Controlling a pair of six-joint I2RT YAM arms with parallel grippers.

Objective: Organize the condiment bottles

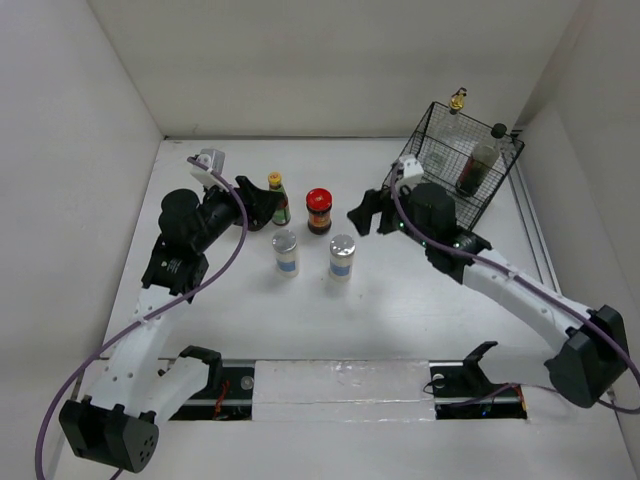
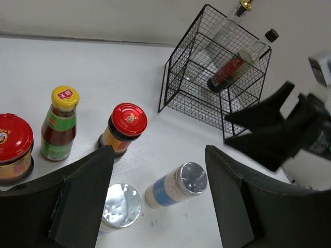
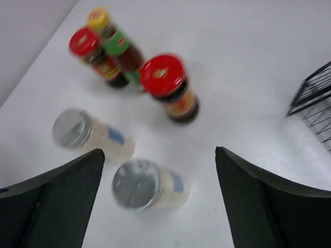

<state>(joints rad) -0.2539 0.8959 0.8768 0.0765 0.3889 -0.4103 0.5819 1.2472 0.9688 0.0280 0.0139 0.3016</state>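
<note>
Step in hand seems the reach for the right-hand silver-lidded canister, standing mid-table at 7 o'clock of the right gripper [image 1: 363, 216]. This and the left gripper [image 1: 262, 205] are spread, holding nothing. Next, the right one should advance and pinch the canister.

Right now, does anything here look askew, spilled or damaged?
Yes. In the black wire basket, the clear gold-capped bottle and the dark black-capped bottle lean at an angle, their necks poking above the rim, not upright. No spill or damage shows elsewhere.
</note>
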